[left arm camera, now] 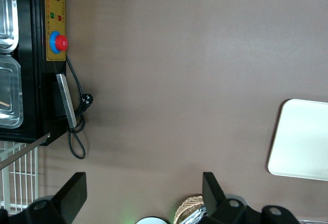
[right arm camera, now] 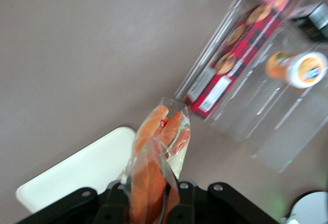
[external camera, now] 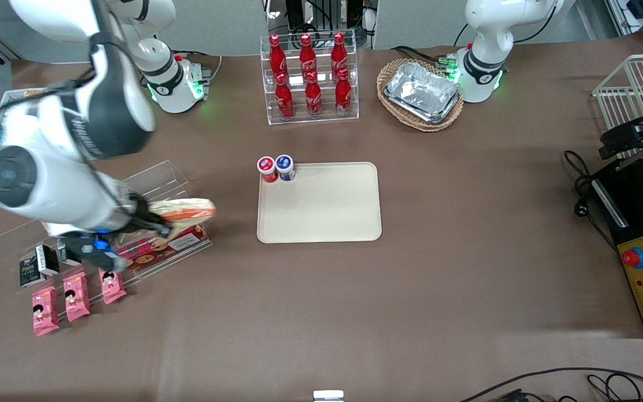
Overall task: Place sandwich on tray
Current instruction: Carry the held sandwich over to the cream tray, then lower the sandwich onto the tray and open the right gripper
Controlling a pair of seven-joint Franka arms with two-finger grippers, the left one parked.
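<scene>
The brown table (external camera: 355,301) carries everything. At its middle lies the tray (external camera: 327,209), a cream-beige rectangle with rounded corners and a low rim, bare except for two small round-lidded pots, one red (external camera: 267,168) and one blue (external camera: 284,166), standing at the corner farthest from the front camera on the working arm's side.

Toward the working arm's end stands a clear stepped display rack (external camera: 148,190), and the right arm's gripper (right arm camera: 148,203) hangs over it, closed on the sandwich (external camera: 185,210). The sandwich is held in the air above the rack, well apart from the tray. In the front view it looks like a pale wedge with an orange-red stripe, slightly smeared; the right wrist view shows more: crinkled clear wrap around orange filling between pale bread, the wrap's end pointing away from the fingers.

That wrist view also shows an orange-lidded cup (right arm camera: 300,70) on the rack, which the arm seems to hide from the front. A red biscuit box (external camera: 159,248) lies on the rack's lower step.

The front view shows six red cola bottles (external camera: 307,78) in a clear stand, foil trays (external camera: 423,92) stacked in a wicker basket (external camera: 388,75), three pink snack packets (external camera: 76,296) and three dark small cartons (external camera: 39,265).
</scene>
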